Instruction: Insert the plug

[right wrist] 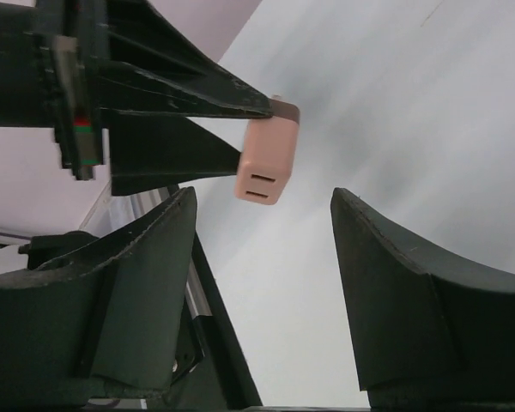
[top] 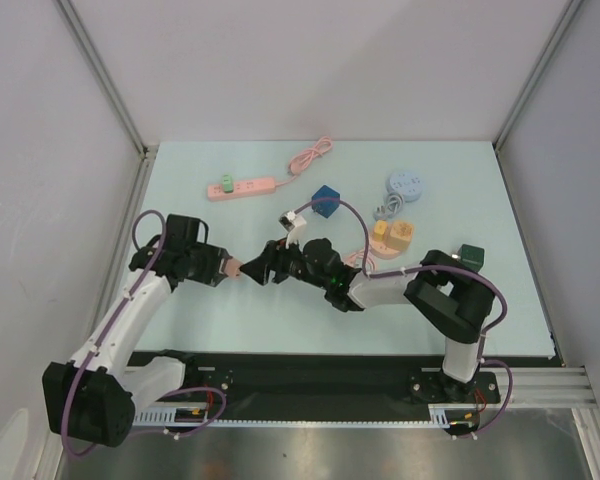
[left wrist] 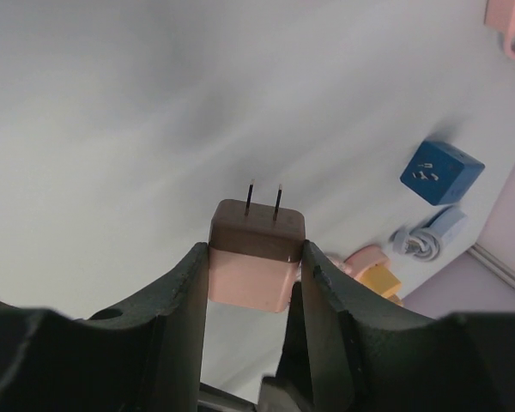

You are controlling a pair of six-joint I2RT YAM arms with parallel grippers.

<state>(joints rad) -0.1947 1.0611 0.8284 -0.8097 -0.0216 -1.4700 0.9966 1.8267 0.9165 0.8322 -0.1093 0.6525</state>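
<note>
Left gripper (top: 225,268): closed partway on the plug, one finger pressed on each side of it; it is left of the table's middle and points right
Plug (left wrist: 256,257): held in the air by the left gripper, between the two grippers; pink body with a brown end
Prongs (left wrist: 263,199): two thin ones on the brown end, pointing away from the left wrist camera; the side turned to the right wrist camera has two slots
Strip (top: 242,187): pink, flat on the table behind the left gripper, well apart from the plug; a green block (top: 224,184) sits on its left end, and its pink cord (top: 310,158) is bundled to the right
Right gripper (right wrist: 263,196): wide open and holding nothing; the plug shows in the gap at its fingertips and touches neither finger
White plug (top: 294,221): on the table by the round socket
Blue cube (top: 325,203): left of the white plug
Yellow block (top: 392,234): right of the middle, behind the right arm
Round socket (top: 406,186): pale blue, behind the yellow block
Green cube (top: 470,255): far right, beside the right arm
</note>
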